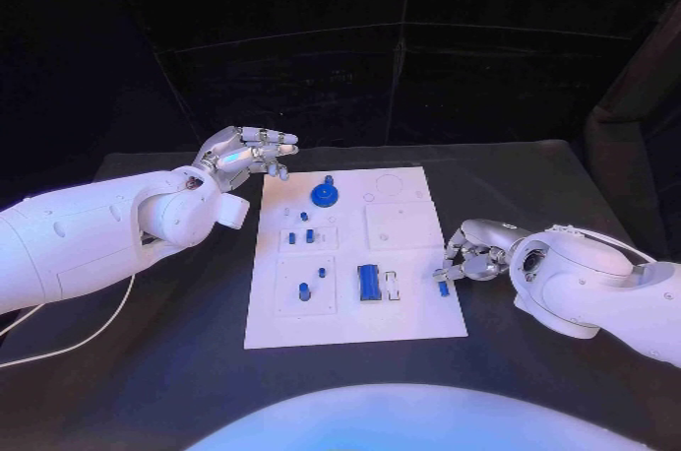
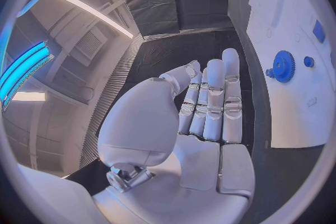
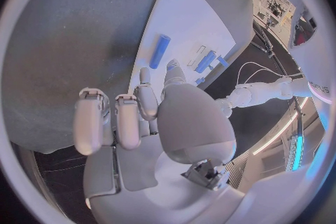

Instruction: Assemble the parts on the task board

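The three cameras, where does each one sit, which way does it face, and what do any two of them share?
Head view: on the robot's head, looking down at the task board; both white arms, left hand, right hand.
Left wrist view: behind the left hand, facing the blue gear.
Right wrist view: behind the right hand, facing a blue bar.
Shared: head and left wrist views both show the blue gear.
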